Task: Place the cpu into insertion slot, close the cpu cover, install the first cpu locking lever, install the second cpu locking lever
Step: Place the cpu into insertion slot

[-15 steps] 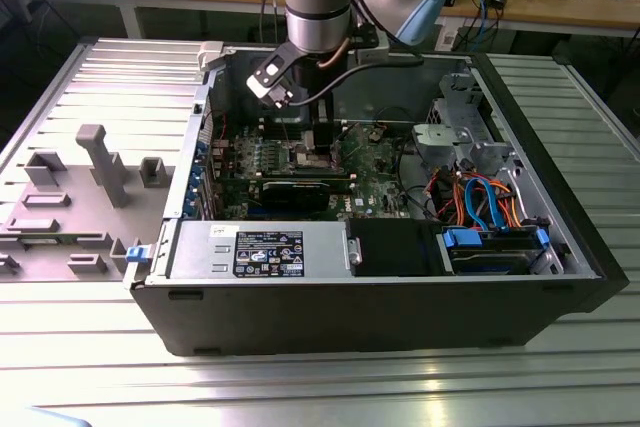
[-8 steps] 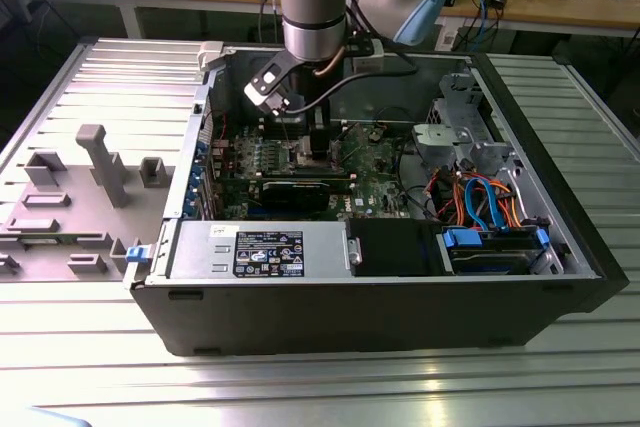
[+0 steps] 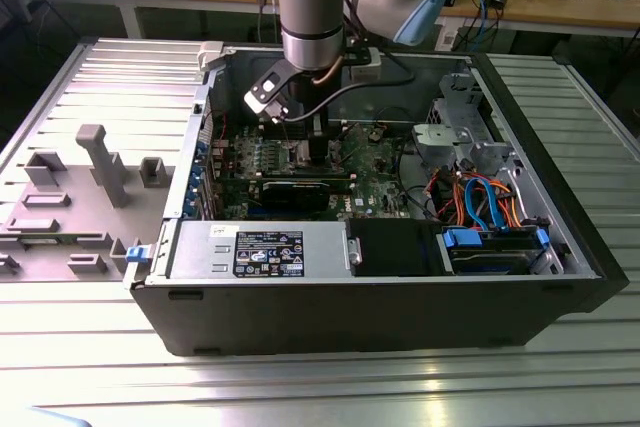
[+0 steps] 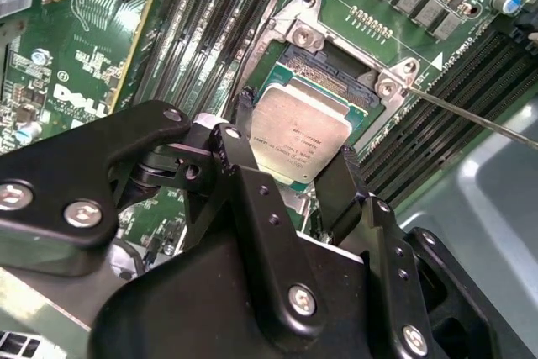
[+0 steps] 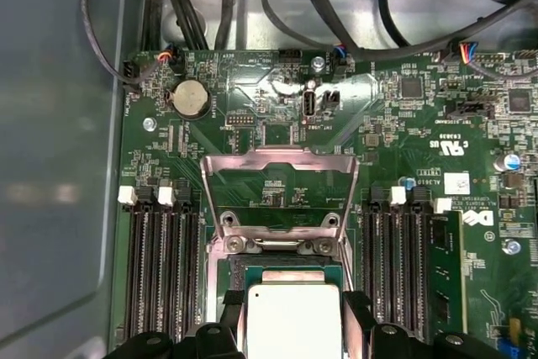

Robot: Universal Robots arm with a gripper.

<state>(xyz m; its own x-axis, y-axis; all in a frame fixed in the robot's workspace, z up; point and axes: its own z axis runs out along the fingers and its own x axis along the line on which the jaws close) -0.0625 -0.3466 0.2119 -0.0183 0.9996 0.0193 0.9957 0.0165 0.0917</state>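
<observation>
Second wrist view: gripper (image 4: 294,128) clasps printed cpu (image 4: 301,139) at insertion slot (image 4: 333,73).

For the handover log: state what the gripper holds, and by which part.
The gripper holds the cpu, its fingers pinching two opposite side edges, at the insertion slot; the cpu cover stands raised.

One cpu (image 5: 292,321); one gripper (image 4: 295,124) (two black fingers (image 4: 336,187), one each side of the cpu); one cpu cover (image 5: 280,195) just beyond it; two memory-slot banks (image 5: 164,266) flanking it; one coin battery (image 5: 190,98) farther beyond.
</observation>
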